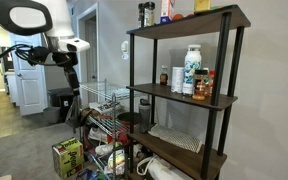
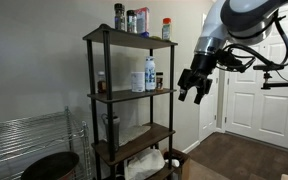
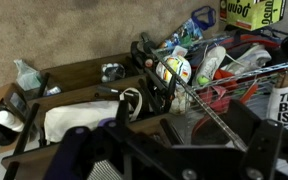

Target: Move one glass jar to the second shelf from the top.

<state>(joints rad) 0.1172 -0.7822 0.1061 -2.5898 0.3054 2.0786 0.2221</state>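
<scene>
With the gripper [image 2: 194, 92] hanging empty, jaws apart, the glass jar [image 2: 119, 17] at its ten o'clock sits crowded, so a reach could topple neighbouring bottles [image 2: 136, 20].

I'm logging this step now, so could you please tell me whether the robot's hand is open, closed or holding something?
Hand: open, holding nothing, in the air beside the shelving unit.

Exterior view close beside shelving unit [image 1: 149, 91], arm [image 1: 59, 48] beyond, exterior view farther back, unit centre, arm at picture right, both sharing unit and arm, wrist view angled down onto lower shelf [image 3: 84, 75] and wire basket [image 3: 234, 85]
</scene>
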